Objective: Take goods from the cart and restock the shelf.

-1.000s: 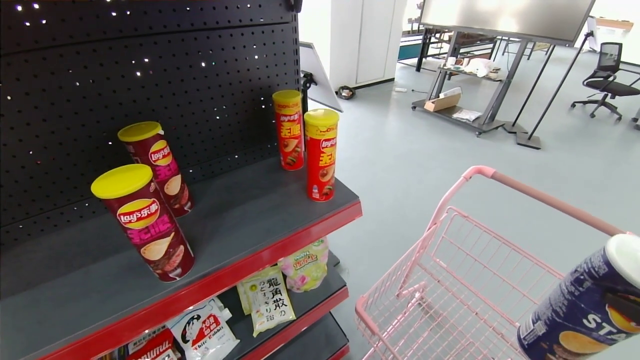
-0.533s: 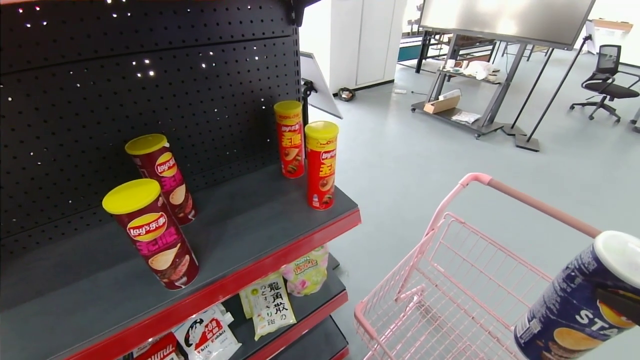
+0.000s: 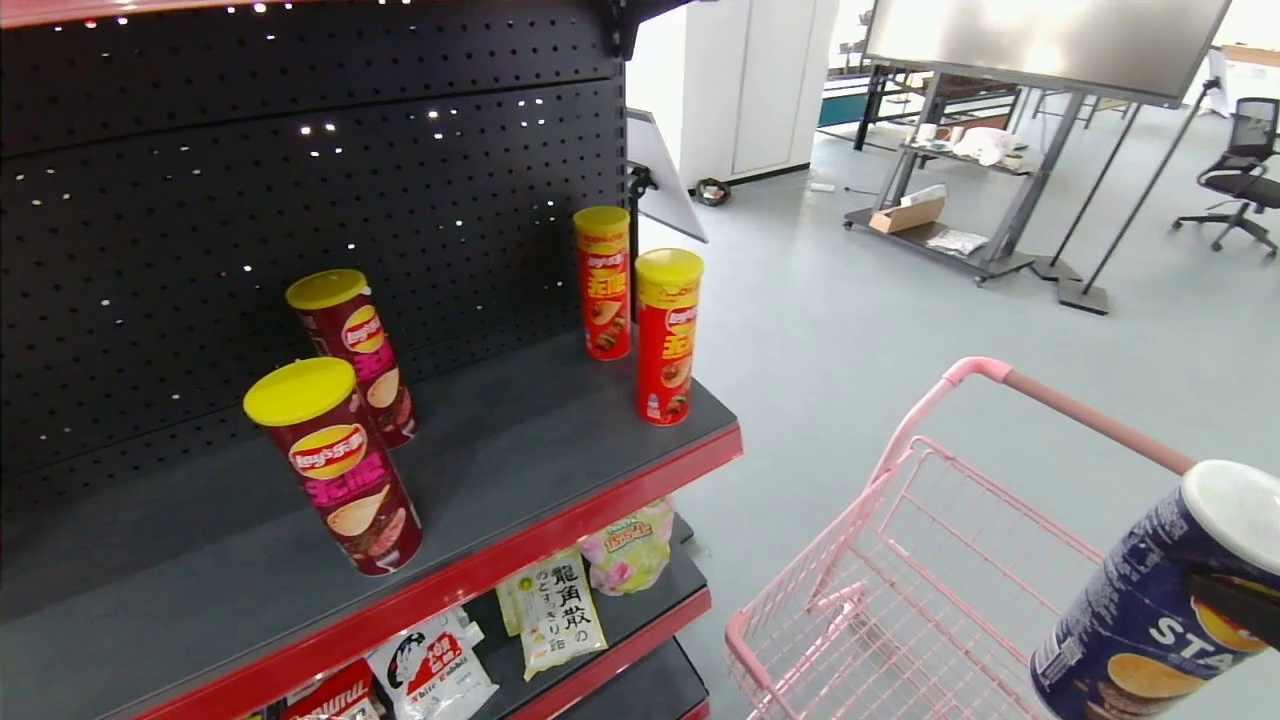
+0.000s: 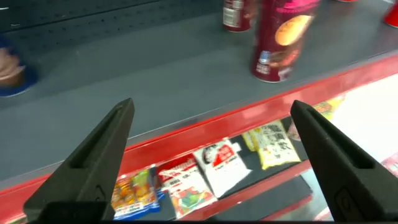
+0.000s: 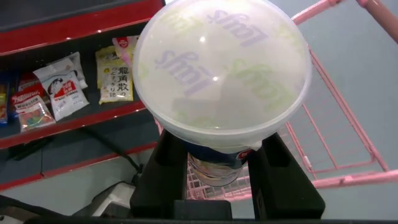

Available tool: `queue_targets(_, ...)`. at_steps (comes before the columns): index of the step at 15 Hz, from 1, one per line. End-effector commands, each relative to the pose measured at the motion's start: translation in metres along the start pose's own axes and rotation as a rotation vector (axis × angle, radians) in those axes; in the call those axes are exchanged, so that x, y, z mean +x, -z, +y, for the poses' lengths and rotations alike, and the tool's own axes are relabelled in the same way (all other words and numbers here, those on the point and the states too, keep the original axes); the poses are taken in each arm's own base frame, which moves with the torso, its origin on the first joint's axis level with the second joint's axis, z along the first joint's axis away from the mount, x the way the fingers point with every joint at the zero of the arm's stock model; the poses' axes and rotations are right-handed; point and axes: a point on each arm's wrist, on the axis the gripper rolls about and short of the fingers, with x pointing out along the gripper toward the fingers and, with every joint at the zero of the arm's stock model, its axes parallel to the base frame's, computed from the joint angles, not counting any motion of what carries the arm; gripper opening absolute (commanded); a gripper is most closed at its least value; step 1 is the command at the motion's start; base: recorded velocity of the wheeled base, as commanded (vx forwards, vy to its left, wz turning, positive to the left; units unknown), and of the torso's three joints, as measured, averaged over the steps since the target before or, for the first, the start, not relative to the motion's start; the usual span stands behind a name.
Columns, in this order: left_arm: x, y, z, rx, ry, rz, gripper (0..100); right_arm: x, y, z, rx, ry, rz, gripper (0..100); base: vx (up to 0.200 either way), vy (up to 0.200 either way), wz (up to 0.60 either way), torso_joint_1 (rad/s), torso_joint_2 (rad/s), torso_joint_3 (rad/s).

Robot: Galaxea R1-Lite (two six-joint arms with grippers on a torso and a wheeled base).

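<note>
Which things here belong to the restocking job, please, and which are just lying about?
Job: blue can in the right gripper, pink cart, shelf.
Lying about: office chair, cardboard box, snack bags on the tier below.

Your left hand has two matte black fingers, flat-faced wedges that broaden from narrow tips towards the base. Your right hand is black too, with blockier, square-edged fingers rising from a dark, flat-topped body. Both show a smooth, dull finish.
</note>
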Motion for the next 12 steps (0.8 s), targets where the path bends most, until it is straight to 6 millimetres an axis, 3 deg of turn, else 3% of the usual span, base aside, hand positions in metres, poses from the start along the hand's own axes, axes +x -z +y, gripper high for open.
queue_targets(1,0.0001,0.0000,0.0000,0.000,0.000,0.002,100,0.0030,-0.0018,0.0001,-0.002,-0.003,0.001,0,0.000,0.000,0.60,0.007,-0.01,-0.002)
queue_targets(11,0.0001,0.0000,0.0000,0.000,0.000,0.002,100,0.0063,-0.0052,0.0009,-0.005,-0.047,-0.029,0,0.000,0.000,0.60,0.003,0.00,0.000)
queue_targets(12,0.0001,0.0000,0.0000,0.000,0.000,0.002,100,0.0051,-0.0031,0.0008,-0.008,-0.044,-0.031,0,0.000,0.000,0.00,0.000,0.00,0.000)
